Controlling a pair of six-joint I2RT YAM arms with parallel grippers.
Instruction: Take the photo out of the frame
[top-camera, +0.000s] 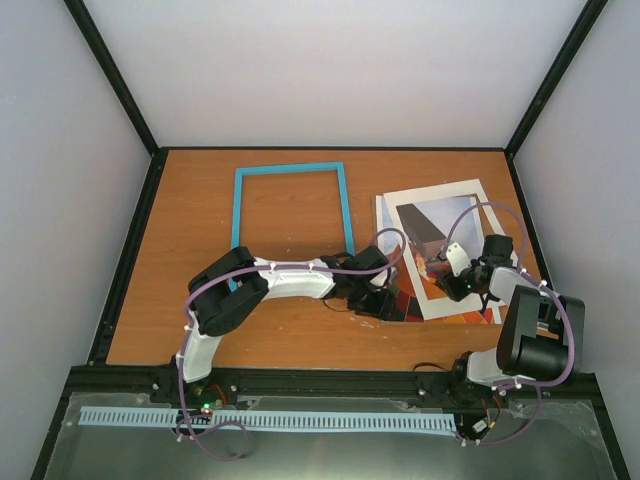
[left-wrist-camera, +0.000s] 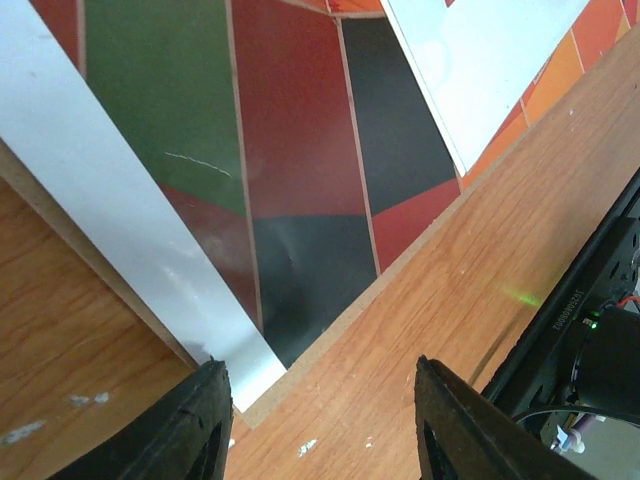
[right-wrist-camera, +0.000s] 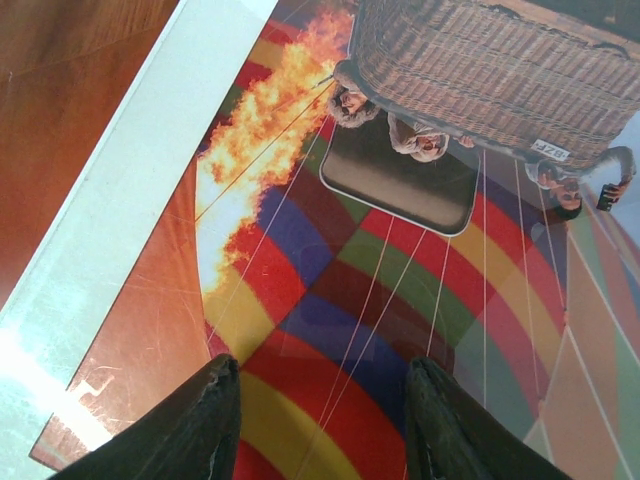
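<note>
The frame (top-camera: 290, 208), a light-blue rectangle, lies empty on the wooden table at the back centre. To its right lies the photo (top-camera: 432, 215), a white-margined hot-air balloon print with a basket, a flame and checkered colours (right-wrist-camera: 330, 260). It overlaps a second print of red, green and dark panels (left-wrist-camera: 300, 150) that rests on a brown board (left-wrist-camera: 340, 335). My left gripper (top-camera: 383, 300) hangs open over bare table at that board's corner (left-wrist-camera: 320, 372), holding nothing. Over the balloon print, my right gripper (top-camera: 446, 278) is open too (right-wrist-camera: 320, 365), with nothing between its fingers.
A black rail (left-wrist-camera: 585, 300) runs along the table's near edge, close to the left gripper. Black posts and pale walls enclose the table on three sides. A white slotted strip (top-camera: 270, 420) lies below the arm bases.
</note>
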